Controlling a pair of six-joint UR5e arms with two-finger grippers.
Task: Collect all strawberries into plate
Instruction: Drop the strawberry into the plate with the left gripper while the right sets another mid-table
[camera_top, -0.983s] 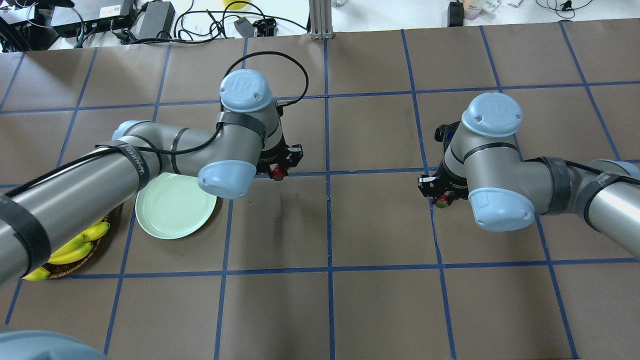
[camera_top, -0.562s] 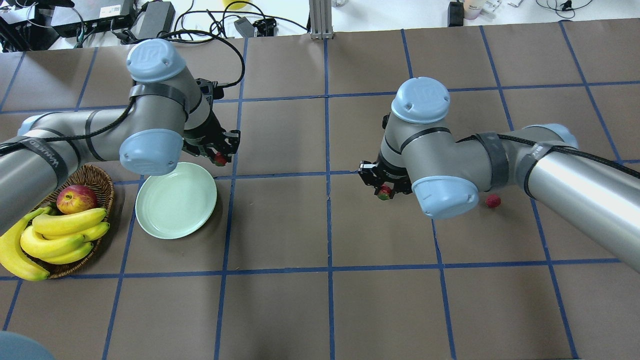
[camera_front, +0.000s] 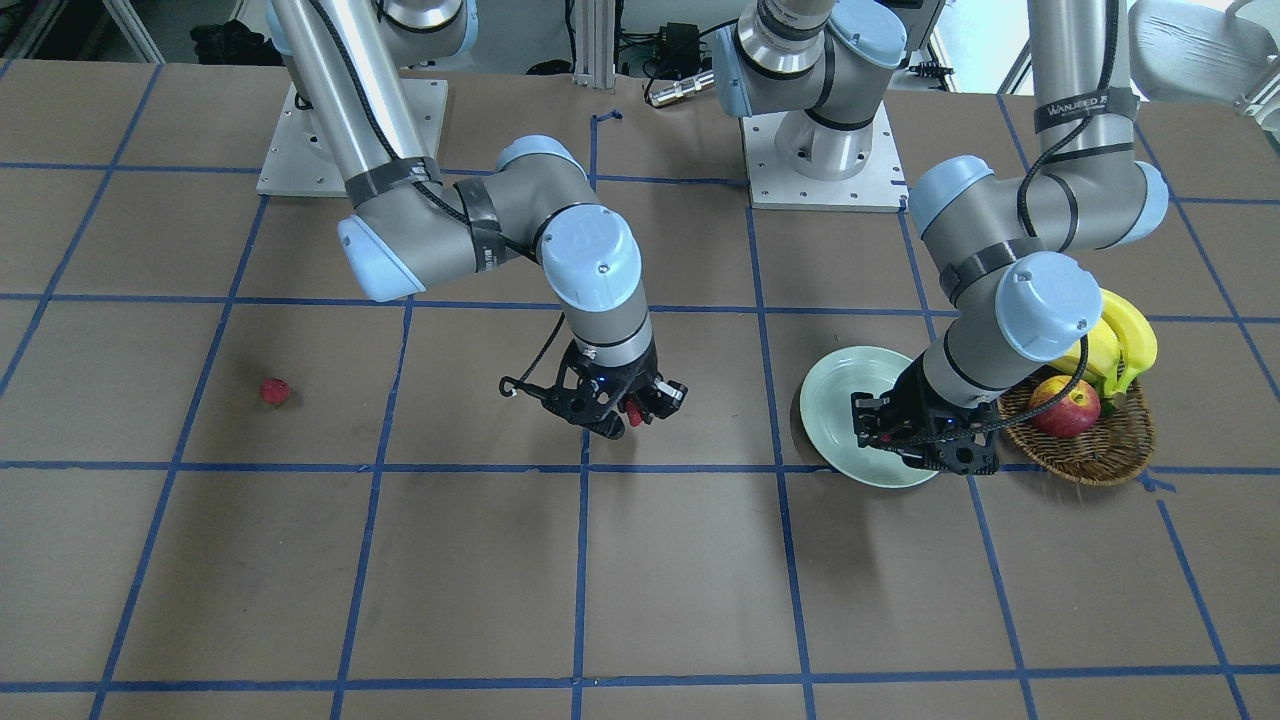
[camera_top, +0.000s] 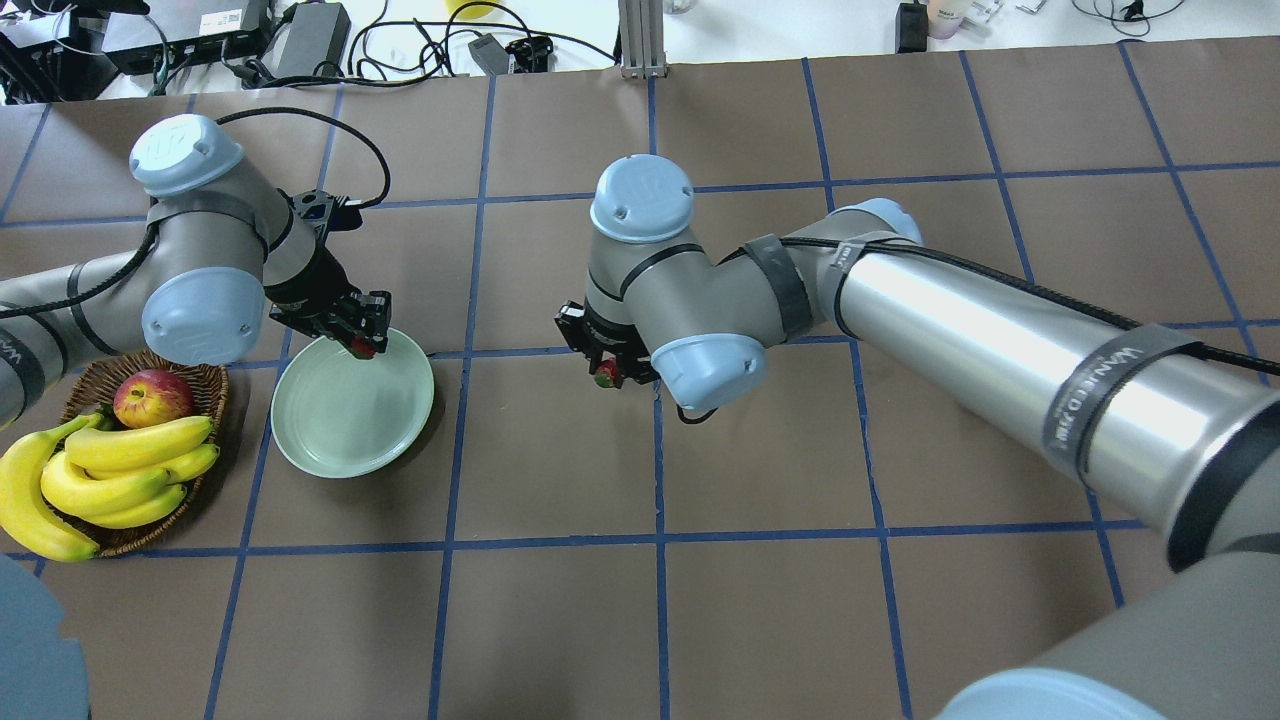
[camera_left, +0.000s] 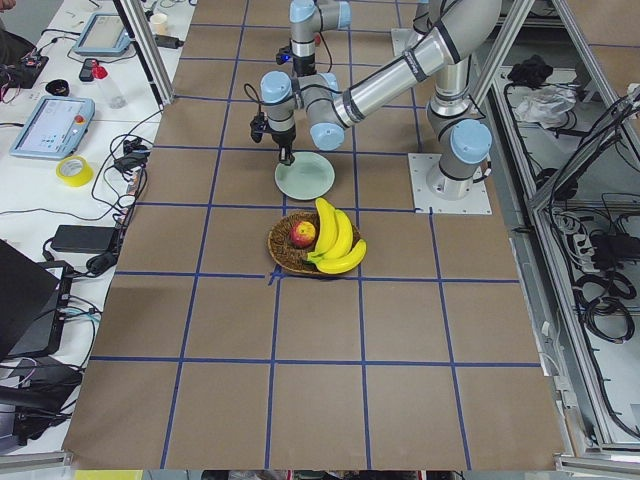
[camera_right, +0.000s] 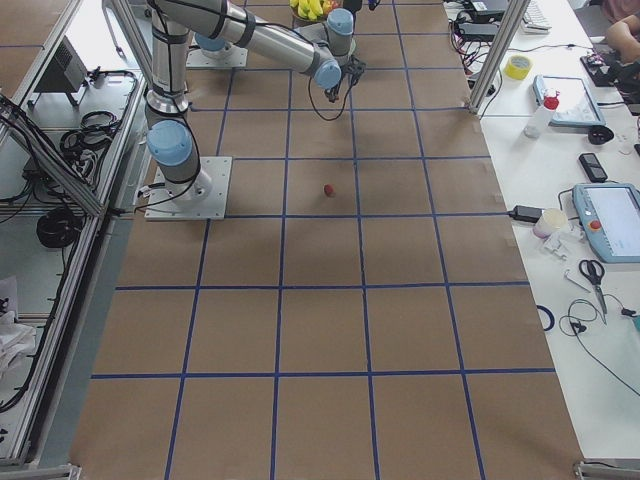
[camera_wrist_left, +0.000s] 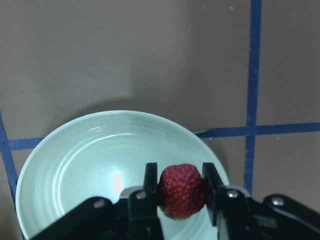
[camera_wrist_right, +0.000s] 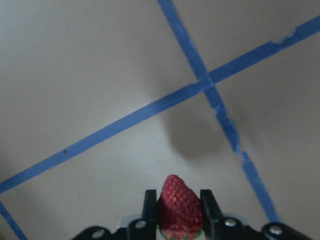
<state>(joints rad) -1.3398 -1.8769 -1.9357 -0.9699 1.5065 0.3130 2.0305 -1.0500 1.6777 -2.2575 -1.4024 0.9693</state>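
Observation:
My left gripper (camera_top: 363, 345) is shut on a dark-red strawberry (camera_wrist_left: 181, 191) and holds it above the far rim of the mint-green plate (camera_top: 340, 430); the plate also shows in the left wrist view (camera_wrist_left: 85, 165) and the front view (camera_front: 835, 400). My right gripper (camera_top: 606, 376) is shut on a second strawberry (camera_wrist_right: 179, 206) and holds it above the bare table near its middle (camera_front: 633, 414). A third strawberry (camera_front: 274, 390) lies alone on the table on my right side; it also shows in the exterior right view (camera_right: 328, 190). In the overhead view my right arm hides it.
A brown wicker basket (camera_top: 205, 375) with an apple (camera_top: 152, 397) and bananas (camera_top: 120, 470) stands just left of the plate. Blue tape lines grid the brown table. Cables and boxes lie beyond the far edge.
Both arms have swung toward my left, each carrying its strawberry. The left gripper has come over the plate's far rim. The right gripper has moved to the table's middle.

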